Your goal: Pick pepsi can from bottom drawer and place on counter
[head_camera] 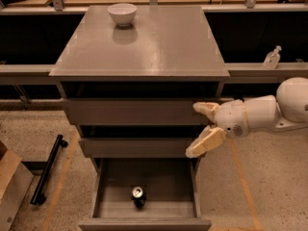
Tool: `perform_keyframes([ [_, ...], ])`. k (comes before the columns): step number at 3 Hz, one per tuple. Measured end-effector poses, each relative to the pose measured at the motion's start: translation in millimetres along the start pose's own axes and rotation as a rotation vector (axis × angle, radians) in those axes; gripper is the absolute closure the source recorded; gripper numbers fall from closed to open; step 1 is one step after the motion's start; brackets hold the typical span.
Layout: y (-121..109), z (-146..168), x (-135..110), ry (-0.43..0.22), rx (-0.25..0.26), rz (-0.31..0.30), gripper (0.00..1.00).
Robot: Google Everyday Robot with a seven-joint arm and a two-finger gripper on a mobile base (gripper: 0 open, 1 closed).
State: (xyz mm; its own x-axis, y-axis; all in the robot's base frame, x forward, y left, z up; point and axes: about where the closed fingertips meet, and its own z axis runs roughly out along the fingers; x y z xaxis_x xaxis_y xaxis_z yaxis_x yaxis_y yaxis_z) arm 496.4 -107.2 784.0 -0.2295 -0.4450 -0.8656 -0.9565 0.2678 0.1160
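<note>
The pepsi can (138, 196) stands upright on the floor of the open bottom drawer (111, 209), near its middle, its silver lid up. My gripper (202, 128) hangs at the right front of the cabinet, level with the middle drawer front, above and to the right of the can. Its two cream fingers (206, 142) are spread apart and hold nothing. The counter (168, 47) is the glossy grey-brown top of the cabinet, above the gripper.
A white bowl (121, 13) sits at the counter's back left. A clear pump bottle (272, 57) stands on the ledge at right. A black bar (47, 175) and a cardboard box (12, 186) lie on the floor at left. Two shut drawer fronts (134, 112) sit above the open one.
</note>
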Motion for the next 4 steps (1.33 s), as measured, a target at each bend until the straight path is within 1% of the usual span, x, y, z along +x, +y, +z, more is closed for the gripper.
perform_keyframes([
  [1,-15,44,18,-0.101,-0.066,0.038,0.0],
  [2,-26,79,37,-0.143,-0.124,0.076,0.0],
  [3,-27,85,43,-0.148,-0.134,0.088,0.0],
  [4,-24,88,52,-0.131,-0.13,0.103,0.0],
])
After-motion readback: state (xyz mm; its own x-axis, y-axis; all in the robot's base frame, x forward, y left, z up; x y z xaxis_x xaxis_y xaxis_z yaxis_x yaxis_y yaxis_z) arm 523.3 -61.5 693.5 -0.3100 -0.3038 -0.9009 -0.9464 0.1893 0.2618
